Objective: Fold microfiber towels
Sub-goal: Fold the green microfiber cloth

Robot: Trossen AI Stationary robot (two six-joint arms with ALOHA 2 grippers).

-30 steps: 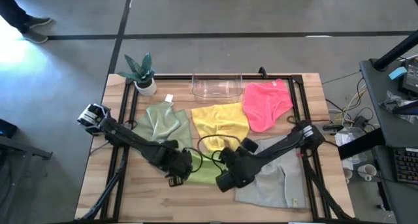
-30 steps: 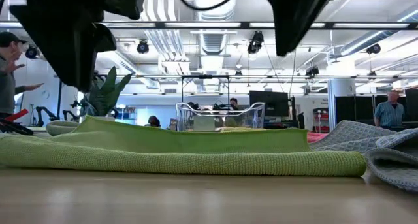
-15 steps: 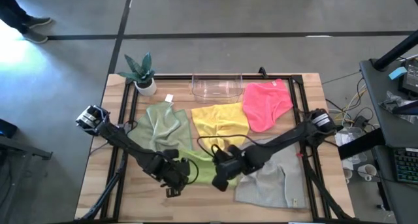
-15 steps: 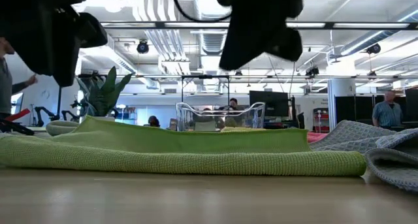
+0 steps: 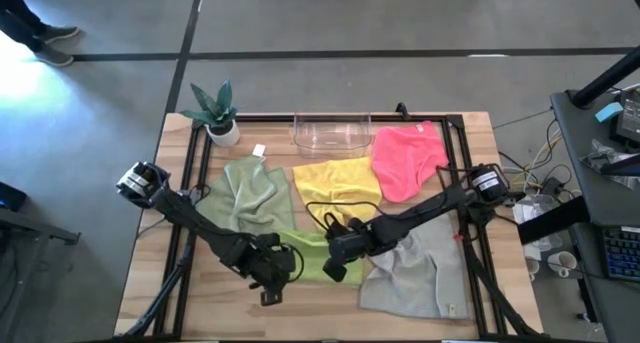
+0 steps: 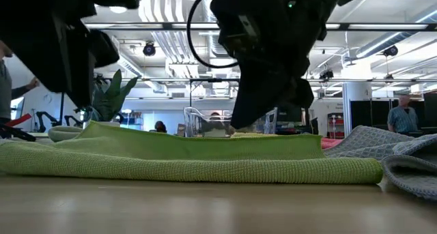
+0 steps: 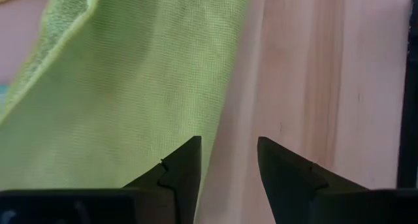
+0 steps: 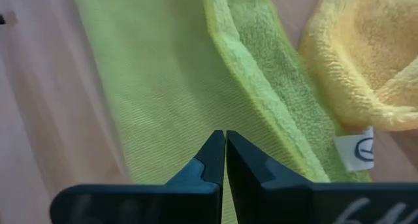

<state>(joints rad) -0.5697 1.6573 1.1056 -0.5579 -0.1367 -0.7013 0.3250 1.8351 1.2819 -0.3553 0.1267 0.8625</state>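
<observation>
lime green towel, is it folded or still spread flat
Folded. The lime green towel lies doubled, an upper layer's thick edge running across the lower layer beside the yellow towel.

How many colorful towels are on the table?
5. The sage green towel lies near the plant, the yellow towel mid-table, the hot pink towel far right, the lime green towel between the grippers, the light grey towel front right.

Towels: lime green, yellow, hot pink, sage green, light grey.
</observation>
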